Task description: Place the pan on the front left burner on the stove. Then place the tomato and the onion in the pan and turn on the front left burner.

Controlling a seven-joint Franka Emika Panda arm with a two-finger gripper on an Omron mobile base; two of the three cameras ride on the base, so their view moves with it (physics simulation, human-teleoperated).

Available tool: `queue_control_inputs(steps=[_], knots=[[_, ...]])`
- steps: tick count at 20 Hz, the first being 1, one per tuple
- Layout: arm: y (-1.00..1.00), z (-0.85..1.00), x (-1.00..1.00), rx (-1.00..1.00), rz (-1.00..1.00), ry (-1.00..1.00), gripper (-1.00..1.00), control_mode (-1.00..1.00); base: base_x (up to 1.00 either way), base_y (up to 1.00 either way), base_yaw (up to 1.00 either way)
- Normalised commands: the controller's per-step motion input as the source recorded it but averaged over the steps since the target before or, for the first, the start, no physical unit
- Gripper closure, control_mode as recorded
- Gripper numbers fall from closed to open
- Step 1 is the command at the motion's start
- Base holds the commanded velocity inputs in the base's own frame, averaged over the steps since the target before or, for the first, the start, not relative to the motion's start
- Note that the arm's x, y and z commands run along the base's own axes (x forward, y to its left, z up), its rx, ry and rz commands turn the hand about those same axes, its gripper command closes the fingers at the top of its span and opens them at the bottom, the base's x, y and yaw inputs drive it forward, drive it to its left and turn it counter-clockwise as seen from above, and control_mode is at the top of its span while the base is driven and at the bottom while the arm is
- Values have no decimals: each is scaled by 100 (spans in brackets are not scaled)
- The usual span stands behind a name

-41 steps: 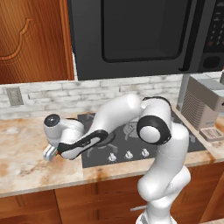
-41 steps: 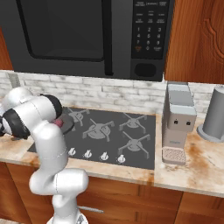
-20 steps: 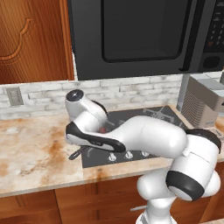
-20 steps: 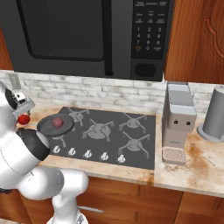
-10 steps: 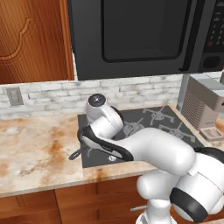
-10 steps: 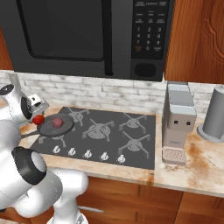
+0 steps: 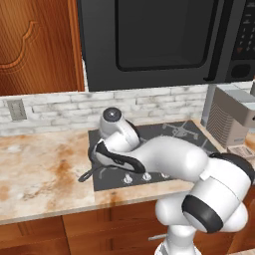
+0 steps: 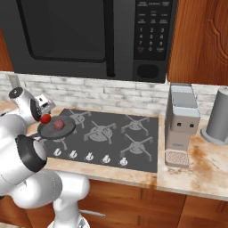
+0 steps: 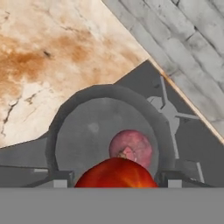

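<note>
- Left base view: the white arm sweeps from lower right to frame centre, its wrist over the left part of the stove (image 7: 184,130). The pan (image 7: 92,155) is mostly covered by the arm; its rim and short handle stick out toward lower left, onto the mottled brown-and-cream counter (image 7: 40,169). White brick backsplash (image 7: 55,107) behind, with a wall outlet (image 7: 16,109) at left. Black microwave (image 7: 149,40) fills the top; wooden cabinet (image 7: 35,45) at upper left.
- Right base view: the pan (image 8: 56,127) sits at the left end of the stove (image 8: 111,136), over the front left burner (image 8: 57,143). The onion (image 8: 58,124) lies inside it. The tomato (image 8: 45,118) sits just above the pan's left rim, at the gripper (image 8: 43,114). A grey toaster-like appliance (image 8: 180,124) and a grey canister (image 8: 220,118) stand at right. Five knobs (image 8: 89,156) run along the stove's front edge.
- Hand view: the tomato (image 9: 116,173) sits at bottom centre between the two fingertips (image 9: 61,178), which stand apart and clamp it. The onion (image 9: 131,147) rests in the pan (image 9: 74,131) directly beyond.
</note>
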Motion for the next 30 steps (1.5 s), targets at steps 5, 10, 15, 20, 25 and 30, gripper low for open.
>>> queue_control_inputs(steps=[5,10,15,20,25,30], knots=[[15,-4,1,0,-1,15,100,-100,0,0,0],[6,-18,0,0,-2,17,100,-100,0,0,0],[0,-52,0,0,0,5,100,-100,0,0,0],[0,-65,0,0,0,2,100,-100,0,0,0],[0,-43,0,0,0,0,100,-100,0,0,0],[0,-28,0,0,0,0,100,-100,0,0,0]])
